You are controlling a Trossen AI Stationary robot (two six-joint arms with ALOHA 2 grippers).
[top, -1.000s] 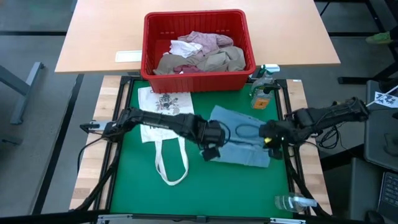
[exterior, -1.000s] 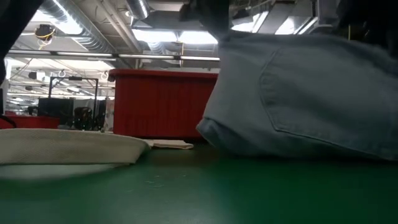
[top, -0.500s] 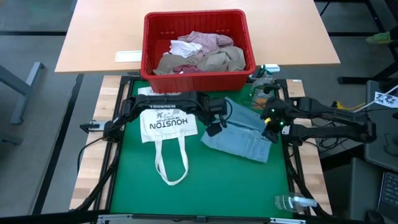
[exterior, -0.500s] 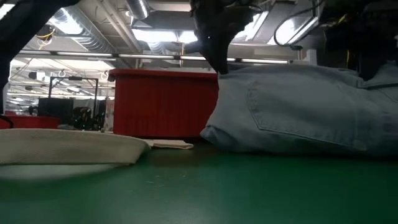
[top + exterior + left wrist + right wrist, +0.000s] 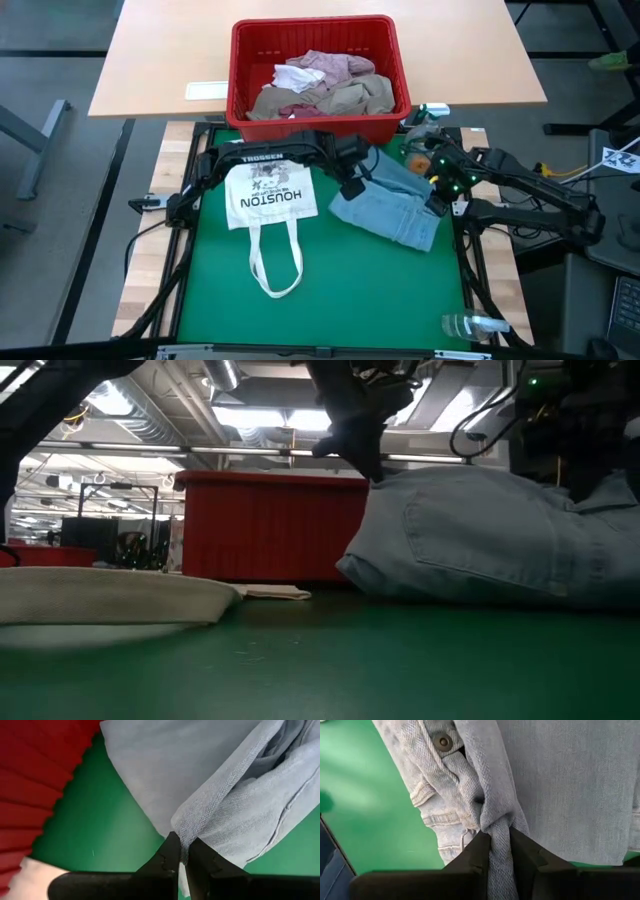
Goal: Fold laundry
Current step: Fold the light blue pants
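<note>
Showing an early stage of folding, with one garment in hand and the rest untouched: the light blue denim jeans [image 5: 392,205] lie partly bunched on the green tabletop [image 5: 340,280], toward its far right quarter and just in front of the red plastic basket [image 5: 315,125]. The left end effector [image 5: 182,854] pinches a gathered edge of the denim, its two dark fingers closed narrow on the cloth, at the jeans' end nearest the basket. The right end effector [image 5: 495,842] likewise clamps a twisted fold beside the waistband button, at the jeans' right edge. Seen from table height, the denim [image 5: 500,540] rises in a soft hump, lifted at the top where the dark fingers hold it, its lower part resting on the tabletop. No clean fold is visible yet; the jeans look only part-way doubled over. In the basket a heap of further garments remains, among them a tan cloth piece [image 5: 350,98] and pink and white items [image 5: 320,68], none folded. A white cloth tote bag with printed lettering [image 5: 268,205] lies flat to the left, apart from the jeans. Most of the task appears still ahead.
</note>
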